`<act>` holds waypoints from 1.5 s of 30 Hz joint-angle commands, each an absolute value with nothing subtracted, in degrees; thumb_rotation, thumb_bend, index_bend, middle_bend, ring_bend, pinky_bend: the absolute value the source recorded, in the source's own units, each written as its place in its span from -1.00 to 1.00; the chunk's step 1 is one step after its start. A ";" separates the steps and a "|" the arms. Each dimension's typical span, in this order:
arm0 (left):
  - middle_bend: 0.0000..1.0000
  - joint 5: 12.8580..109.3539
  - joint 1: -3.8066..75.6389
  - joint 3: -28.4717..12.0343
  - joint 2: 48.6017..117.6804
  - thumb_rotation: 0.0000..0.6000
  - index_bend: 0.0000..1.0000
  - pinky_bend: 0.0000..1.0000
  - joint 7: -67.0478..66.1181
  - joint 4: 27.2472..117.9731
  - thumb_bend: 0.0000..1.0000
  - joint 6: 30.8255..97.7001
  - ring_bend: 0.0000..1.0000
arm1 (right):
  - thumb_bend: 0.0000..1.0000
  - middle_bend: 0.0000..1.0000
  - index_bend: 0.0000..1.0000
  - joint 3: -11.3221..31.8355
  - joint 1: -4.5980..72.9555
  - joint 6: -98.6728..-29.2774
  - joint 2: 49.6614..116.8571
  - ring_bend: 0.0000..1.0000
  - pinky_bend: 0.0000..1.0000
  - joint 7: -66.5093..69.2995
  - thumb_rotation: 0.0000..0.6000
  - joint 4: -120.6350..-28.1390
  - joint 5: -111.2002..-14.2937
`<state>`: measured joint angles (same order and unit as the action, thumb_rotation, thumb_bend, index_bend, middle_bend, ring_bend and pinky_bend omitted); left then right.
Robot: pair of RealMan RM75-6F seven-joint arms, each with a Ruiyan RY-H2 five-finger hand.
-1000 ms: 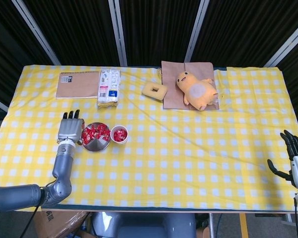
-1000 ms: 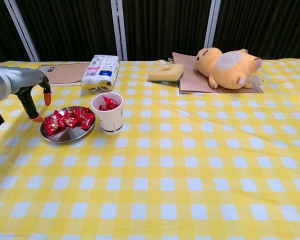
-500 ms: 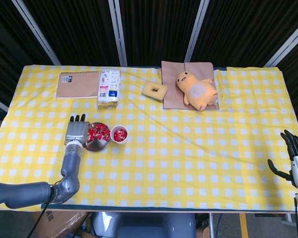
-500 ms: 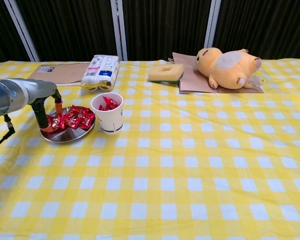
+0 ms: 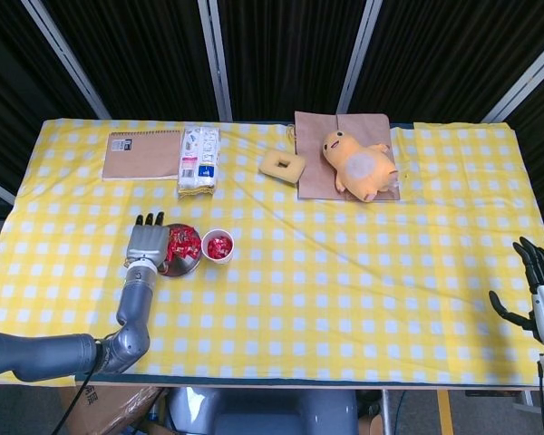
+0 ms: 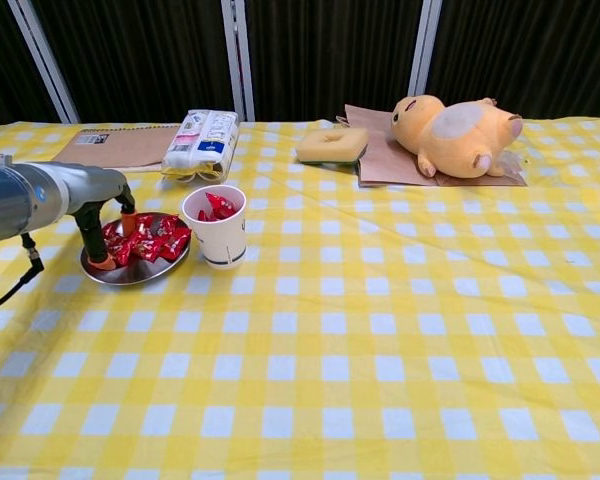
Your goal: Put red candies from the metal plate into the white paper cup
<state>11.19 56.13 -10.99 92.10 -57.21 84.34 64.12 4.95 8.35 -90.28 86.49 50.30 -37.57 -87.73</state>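
Observation:
A small metal plate [image 5: 176,268] [image 6: 130,277] holds a heap of red candies [image 5: 183,243] [image 6: 156,238] at the table's left. Right beside it stands the white paper cup [image 5: 218,245] [image 6: 216,228] with a few red candies inside. My left hand [image 5: 147,241] [image 6: 104,228] hangs over the plate's left part, its orange-tipped fingers [image 6: 101,262] pointing down among the candies and spread apart, with nothing visibly pinched. My right hand [image 5: 539,288] hovers at the table's far right edge with its fingers spread and nothing in it; the chest view does not show it.
Along the back lie a brown notebook [image 5: 142,155] [image 6: 125,146], a wrapped tissue pack [image 5: 199,159] [image 6: 200,143], a yellow ring-shaped sponge [image 5: 281,166] [image 6: 332,145] and a yellow plush toy [image 5: 358,163] [image 6: 455,122] on a brown paper bag [image 5: 314,154].
My left hand has slid right from beside the plate to over its left part, fingers lowering into the candies. The right hand has stayed still.

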 commanded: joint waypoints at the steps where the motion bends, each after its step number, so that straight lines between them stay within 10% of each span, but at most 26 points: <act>1: -1.00 11.13 56.07 -10.90 92.17 1.00 -0.27 -0.97 -57.23 84.50 -0.48 63.99 -1.00 | -0.18 -1.00 -1.00 4.96 8.34 -90.27 86.48 -1.00 -1.00 50.30 1.00 -37.58 -87.72; 45: -1.00 14.13 54.98 -9.67 91.63 1.00 -0.07 -0.97 -55.29 84.82 -0.48 63.57 -1.00 | -0.18 -1.00 -1.00 5.11 8.38 -90.08 86.65 -1.00 -1.00 50.32 1.00 -37.25 -87.48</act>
